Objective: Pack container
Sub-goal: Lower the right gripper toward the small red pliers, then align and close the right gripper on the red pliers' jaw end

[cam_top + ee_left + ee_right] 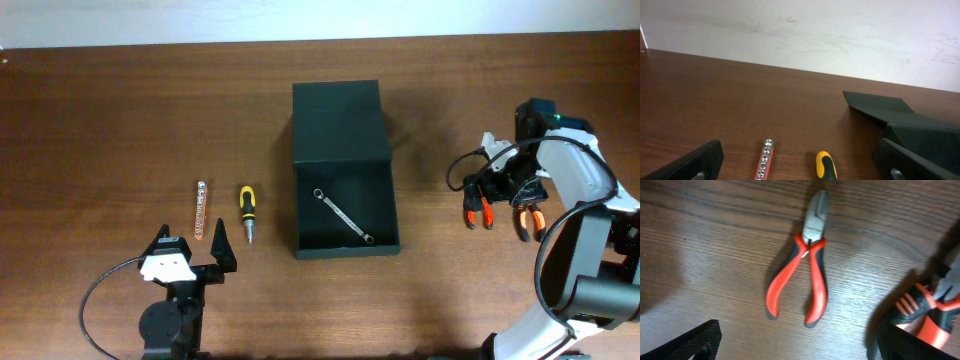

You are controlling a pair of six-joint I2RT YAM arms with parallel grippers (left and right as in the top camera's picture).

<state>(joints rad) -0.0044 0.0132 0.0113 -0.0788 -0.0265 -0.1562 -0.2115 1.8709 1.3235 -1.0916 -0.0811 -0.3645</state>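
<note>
The container [346, 250] is a matte black box mid-table, its lid [338, 120] folded open behind it. A silver wrench [342, 216] lies inside. My left gripper [190, 262] is open near the front edge, just short of a red socket rail [200, 209] and a yellow-and-black screwdriver [246, 213]. In the left wrist view the rail [764, 160] and screwdriver [826, 166] lie between the wide fingers [695, 162]. My right gripper [497, 190] hovers open above red-handled cutters [805, 275]. Orange pliers [930, 315] lie beside them.
The container's corner [920, 132] shows right of the left gripper. The table's far edge meets a pale wall [800, 35]. A black cable [465, 170] loops off the right arm near the cutters.
</note>
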